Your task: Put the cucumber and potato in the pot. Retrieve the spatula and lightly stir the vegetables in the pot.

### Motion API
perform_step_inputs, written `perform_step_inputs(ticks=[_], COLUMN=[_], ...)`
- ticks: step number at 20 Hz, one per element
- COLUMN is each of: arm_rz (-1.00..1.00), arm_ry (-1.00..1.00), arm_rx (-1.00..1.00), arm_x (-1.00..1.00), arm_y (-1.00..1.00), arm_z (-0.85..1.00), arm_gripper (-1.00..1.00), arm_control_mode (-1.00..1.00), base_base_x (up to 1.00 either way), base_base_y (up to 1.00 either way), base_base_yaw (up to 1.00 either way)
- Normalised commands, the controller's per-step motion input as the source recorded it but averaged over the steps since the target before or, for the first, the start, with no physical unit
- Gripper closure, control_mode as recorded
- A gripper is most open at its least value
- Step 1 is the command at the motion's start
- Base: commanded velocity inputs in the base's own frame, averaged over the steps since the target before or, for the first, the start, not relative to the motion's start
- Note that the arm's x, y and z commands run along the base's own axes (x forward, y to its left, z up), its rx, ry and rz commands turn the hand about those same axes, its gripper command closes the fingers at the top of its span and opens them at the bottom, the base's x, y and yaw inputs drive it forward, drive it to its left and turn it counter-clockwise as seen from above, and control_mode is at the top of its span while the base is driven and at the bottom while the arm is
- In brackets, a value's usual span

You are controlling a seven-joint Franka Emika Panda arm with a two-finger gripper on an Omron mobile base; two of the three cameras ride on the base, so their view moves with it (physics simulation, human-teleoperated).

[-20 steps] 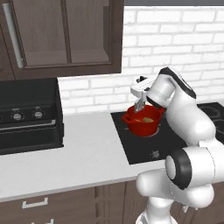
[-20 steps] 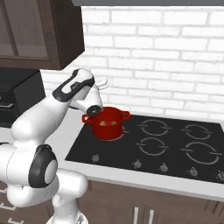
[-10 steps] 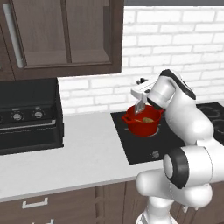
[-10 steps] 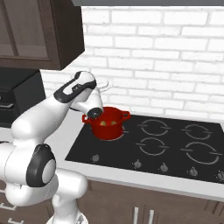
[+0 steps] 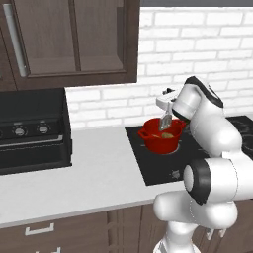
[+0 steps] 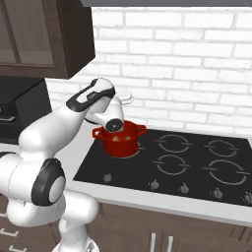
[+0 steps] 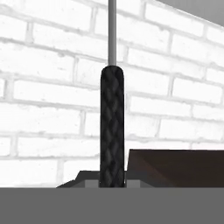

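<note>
Stirring step in hand, by the look of it: gripper [image 5: 168, 105] right of centre in the left base frame, jaws closed on the spatula [image 5: 165, 120], blade dipped into the pot [image 5: 161, 138]. Behind, mid-frame on the hob's rear-left burner, the pot holds the potato [image 6: 118, 138]. Next calls for small gentle sweeps, blade kept inside the rim.

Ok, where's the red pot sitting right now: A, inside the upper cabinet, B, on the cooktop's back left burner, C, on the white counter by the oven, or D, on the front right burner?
B: the pot sits at the cooktop's back left corner, by the brick wall, with the spatula dipping into it.
</note>
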Motion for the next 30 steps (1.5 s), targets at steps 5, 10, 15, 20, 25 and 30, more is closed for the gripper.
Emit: perform_step_inputs(ticks=[5,10,15,20,25,30], arm_rz=[0.00,0.00,0.00,0.00,0.00,-0.02], arm_ry=[0.06,0.05,0.07,0.06,0.02,-0.03], arm_rx=[0.01,0.02,0.02,0.03,0.04,0.04], arm_x=[0.19,0.07,0.12,0.08,0.07,0.05], arm_y=[-0.22,-0.19,-0.05,0.00,-0.06,-0.10], arm_z=[-0.29,-0.35,-0.32,-0.41,-0.43,-0.82], arm_gripper=[1.00,1.00,1.00,1.00,1.00,1.00], arm_control_mode=[-1.00,-1.00,-1.00,-1.00,-1.00,-1.00], base_base_x=[0.00,0.00,0.00,0.00,0.00,0.00], base_base_y=[0.00,0.00,0.00,0.00,0.00,0.00], base_base_yaw=[0.00,0.00,0.00,0.00,0.00,0.00])
